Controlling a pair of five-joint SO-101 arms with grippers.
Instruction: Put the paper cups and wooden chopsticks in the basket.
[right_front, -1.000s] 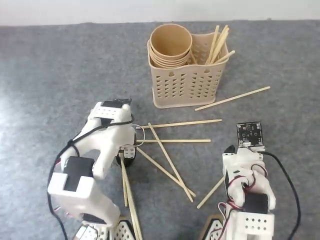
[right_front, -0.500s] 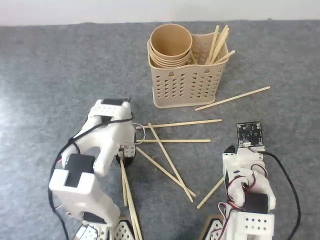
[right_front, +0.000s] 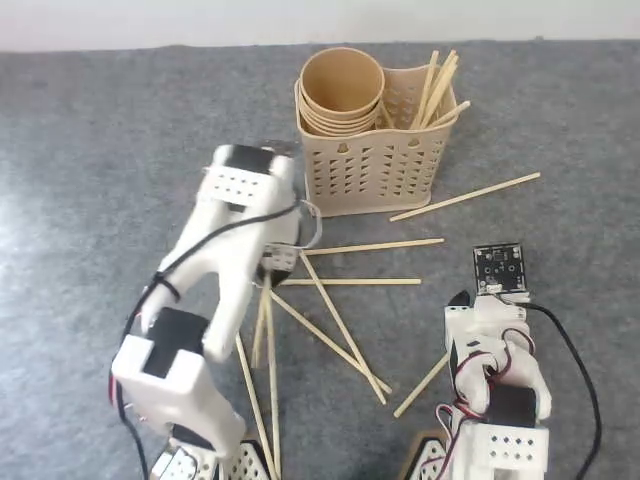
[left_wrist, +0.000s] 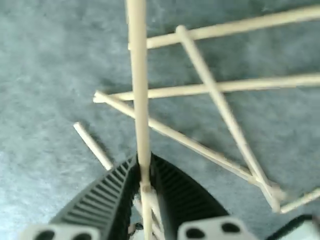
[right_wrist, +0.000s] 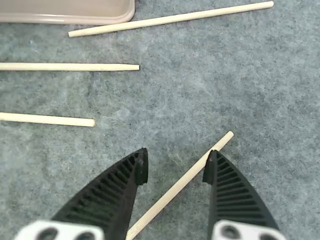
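Left fingers (left_wrist: 143, 165): clamped shut on 1 held chopstick (left_wrist: 137, 75), which runs straight out ahead of them, above the crossed chopsticks (right_front: 340, 325) lying on the surface (right_front: 90, 150).

Change: over the last half second my left arm swung forward from the near side of the surface. Its wrist now sits just beside the near left corner of the basket (right_front: 370, 175). The stick came along, so the grip held.

Right fingers (right_wrist: 177, 155): partly open, holding nothing, low over the surface. 1 loose chopstick (right_wrist: 180, 185) lies between them. That arm has not shifted.

Basket: stack of cups (right_front: 342, 80) in its left half, bundle of chopsticks (right_front: 437, 85) standing in its right half. The cup part of the job looks done.

Left to do: several sticks on the surface between my arms, plus 1 long chopstick (right_front: 465, 197) lying by the basket's right side.

Reading: the pick is over for this stick and the carry is under way. Next I judge the tip must clear the rim before I let go over the right half. Risk: the long stick could catch the basket wall or nudge the cups. A good many sticks remain, so the task is far from finished.
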